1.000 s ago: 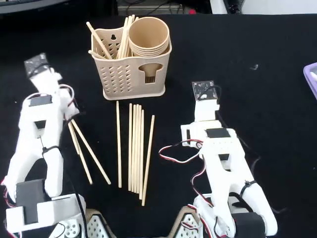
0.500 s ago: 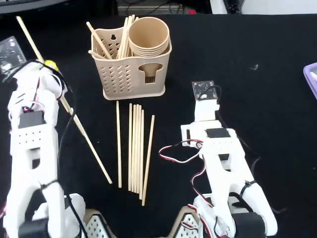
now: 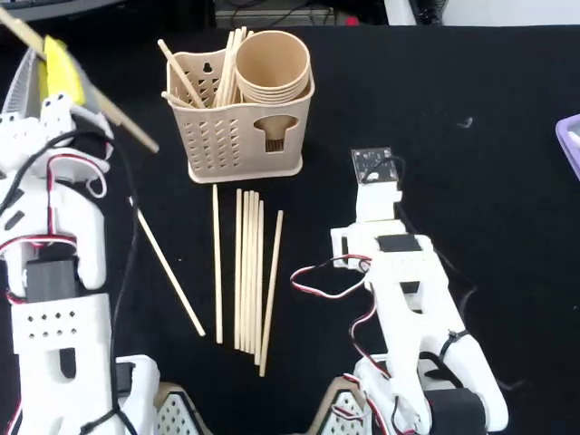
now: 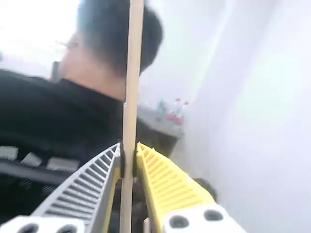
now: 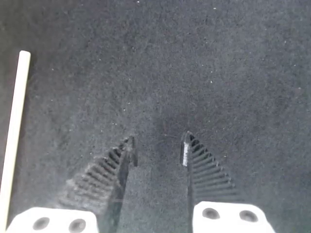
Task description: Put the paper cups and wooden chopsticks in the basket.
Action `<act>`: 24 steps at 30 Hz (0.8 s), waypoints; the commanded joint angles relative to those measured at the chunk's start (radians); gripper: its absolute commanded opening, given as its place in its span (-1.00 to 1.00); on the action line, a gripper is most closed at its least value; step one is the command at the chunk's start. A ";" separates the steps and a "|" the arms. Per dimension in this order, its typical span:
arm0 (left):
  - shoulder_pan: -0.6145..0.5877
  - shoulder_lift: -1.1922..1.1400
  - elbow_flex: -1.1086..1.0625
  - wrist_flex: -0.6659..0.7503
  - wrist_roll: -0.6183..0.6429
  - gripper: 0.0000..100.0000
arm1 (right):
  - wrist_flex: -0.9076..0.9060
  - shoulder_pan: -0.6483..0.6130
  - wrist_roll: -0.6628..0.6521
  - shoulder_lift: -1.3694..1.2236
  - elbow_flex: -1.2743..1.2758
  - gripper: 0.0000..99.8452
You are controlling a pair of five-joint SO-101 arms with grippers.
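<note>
Since the earlier frames the left gripper [image 3: 43, 53] has been raised from the table [image 3: 471, 181] toward its far left, and two chopsticks have been lifted with it. In the high view those chopsticks are seen clamped aslant, left of the basket [image 3: 240, 136], in which the paper cups [image 3: 272, 68] are stacked. A loose chopstick [image 3: 168, 270] and a row of chopsticks [image 3: 246, 272] are left lying before the basket. The right gripper [image 3: 374, 166] is seen right of the row.

In the left wrist view the lifted chopsticks are pinched between the grey and yellow fingers [image 4: 160, 174].

In the right wrist view the jaws are parted over the table, with another chopstick [image 5: 14, 131] lying nearby.
</note>
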State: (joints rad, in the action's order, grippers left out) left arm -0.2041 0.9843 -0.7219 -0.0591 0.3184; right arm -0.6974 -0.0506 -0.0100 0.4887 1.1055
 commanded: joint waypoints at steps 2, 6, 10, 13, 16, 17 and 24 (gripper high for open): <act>0.070 -0.048 0.150 0.058 0.012 -0.94 | 0.018 0.009 -0.003 0.039 0.004 -0.68; 0.076 -0.178 0.292 0.060 0.012 -0.94 | 0.034 0.009 -0.003 0.039 0.012 -0.68; 0.076 -0.298 0.444 0.058 0.012 -0.94 | 0.064 0.009 -0.003 0.039 0.031 -0.68; 0.079 -0.376 0.507 0.058 -0.014 -0.94 | 0.072 0.009 -0.003 0.039 0.033 -0.68; 0.124 -0.446 0.535 0.058 -0.077 -0.94 | 0.072 0.009 -0.003 0.039 0.031 -0.68; 0.137 -0.465 0.536 0.058 -0.094 -0.94 | 0.072 0.009 -0.003 0.039 0.031 -0.68; 0.240 -0.520 0.493 0.058 -0.186 -0.94 | 0.072 0.009 -0.003 0.039 0.033 -0.68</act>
State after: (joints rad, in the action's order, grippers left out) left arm -0.0077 0.4611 -0.2524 -0.0192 0.1772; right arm -0.6452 -0.0506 -0.0100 0.4887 1.1454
